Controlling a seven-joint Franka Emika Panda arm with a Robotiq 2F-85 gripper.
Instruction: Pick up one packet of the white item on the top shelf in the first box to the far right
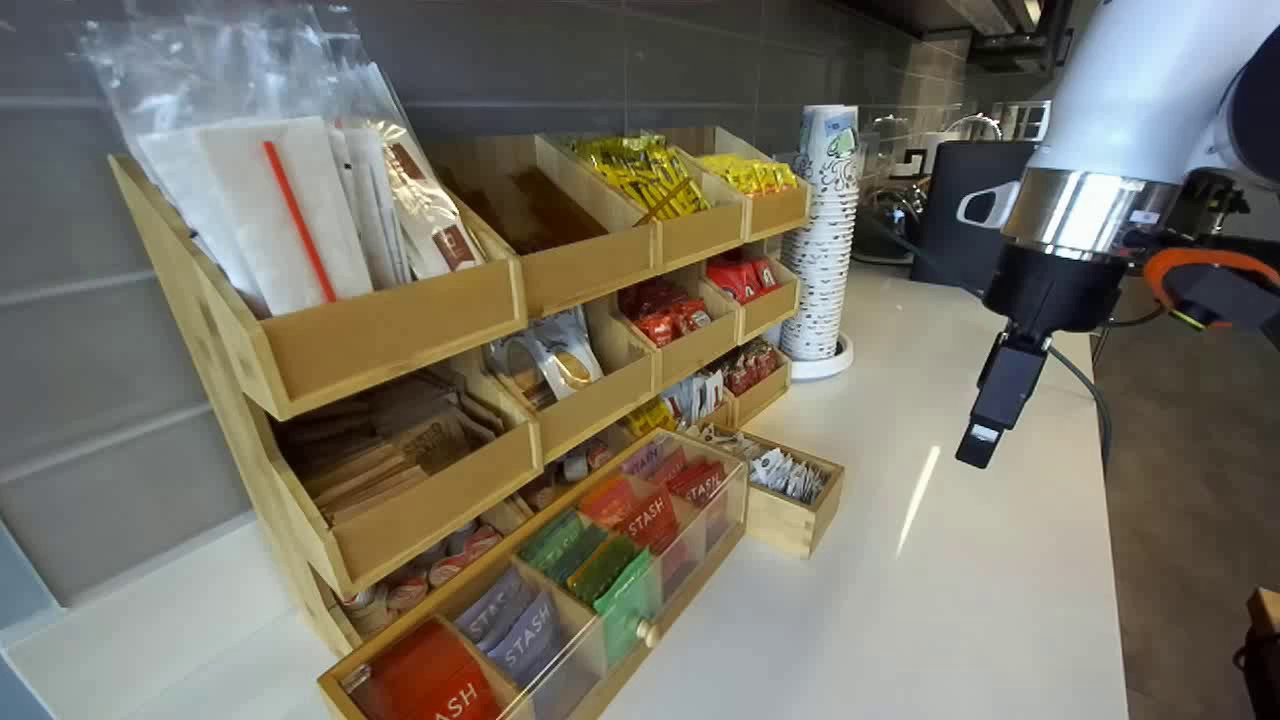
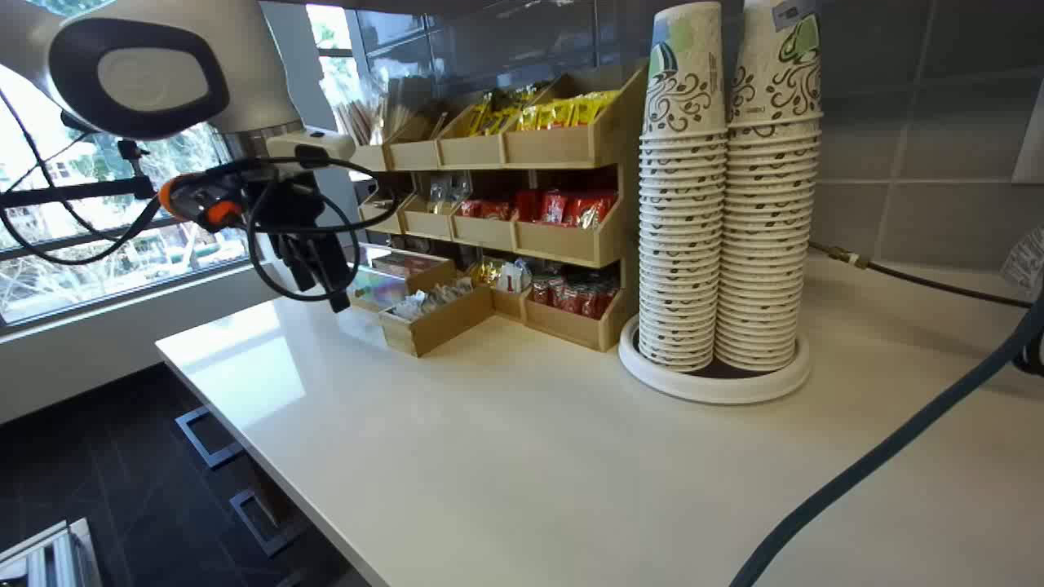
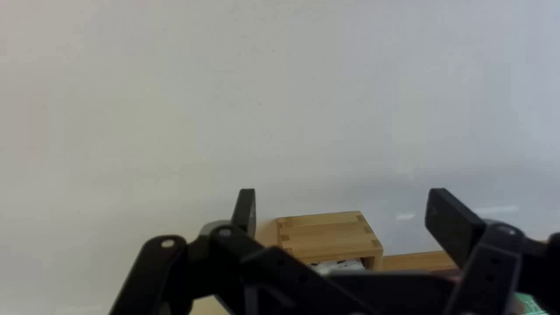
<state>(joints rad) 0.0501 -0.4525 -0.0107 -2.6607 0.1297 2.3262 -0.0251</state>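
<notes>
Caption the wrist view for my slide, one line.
Open, empty gripper above a white counter, with the end of a small wooden box showing beyond its parted jaws.

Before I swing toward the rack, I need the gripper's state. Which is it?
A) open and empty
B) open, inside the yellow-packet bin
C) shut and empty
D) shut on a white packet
A: in the wrist view the gripper has its fingers wide apart with nothing between them, the counter and a small wooden box showing beyond.
</notes>
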